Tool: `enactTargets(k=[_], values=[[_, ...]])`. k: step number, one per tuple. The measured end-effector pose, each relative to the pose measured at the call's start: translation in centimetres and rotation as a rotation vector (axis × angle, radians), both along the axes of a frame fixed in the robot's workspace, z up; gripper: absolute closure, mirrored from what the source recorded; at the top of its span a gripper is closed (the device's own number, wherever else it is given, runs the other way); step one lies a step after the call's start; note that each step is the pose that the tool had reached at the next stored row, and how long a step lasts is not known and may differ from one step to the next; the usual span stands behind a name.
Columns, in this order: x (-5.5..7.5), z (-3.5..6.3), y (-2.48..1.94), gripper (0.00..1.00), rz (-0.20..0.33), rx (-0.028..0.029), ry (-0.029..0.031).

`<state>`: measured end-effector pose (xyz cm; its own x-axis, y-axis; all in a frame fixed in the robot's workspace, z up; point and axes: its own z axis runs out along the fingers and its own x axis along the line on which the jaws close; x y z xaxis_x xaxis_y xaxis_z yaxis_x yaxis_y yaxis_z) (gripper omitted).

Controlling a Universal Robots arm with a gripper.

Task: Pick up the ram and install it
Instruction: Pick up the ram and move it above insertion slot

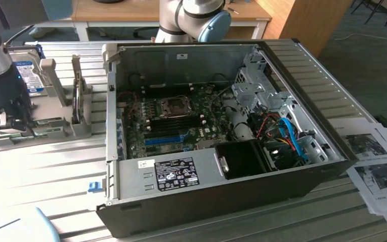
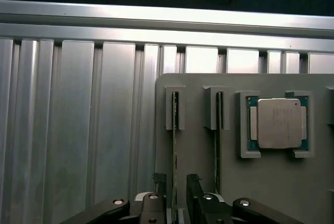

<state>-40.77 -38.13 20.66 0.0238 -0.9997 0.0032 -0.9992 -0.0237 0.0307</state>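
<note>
Pincer (image 2: 176, 183) is slightly open, one finger on either side of the ram (image 2: 175, 130), not squeezing it. The ram stands on edge in a slot of the gray holder (image 2: 198, 83), with a second stick (image 2: 217, 140) and a CPU (image 2: 275, 123) beside it. The holder sits on the counter (image 1: 59, 166), at the exterior view's left of the open PC case (image 1: 213, 201).
</note>
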Motion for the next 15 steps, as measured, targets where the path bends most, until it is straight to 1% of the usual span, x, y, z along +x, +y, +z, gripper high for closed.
enactTargets(k=[5,10,15], values=[[0.0,-0.3,0.0,0.71,0.0,0.0,0.0],[0.02,-0.34,0.01,0.71,0.0,0.0002,-0.0002],[0.56,-0.33,0.0,0.71,0.0,0.0,0.0001]])
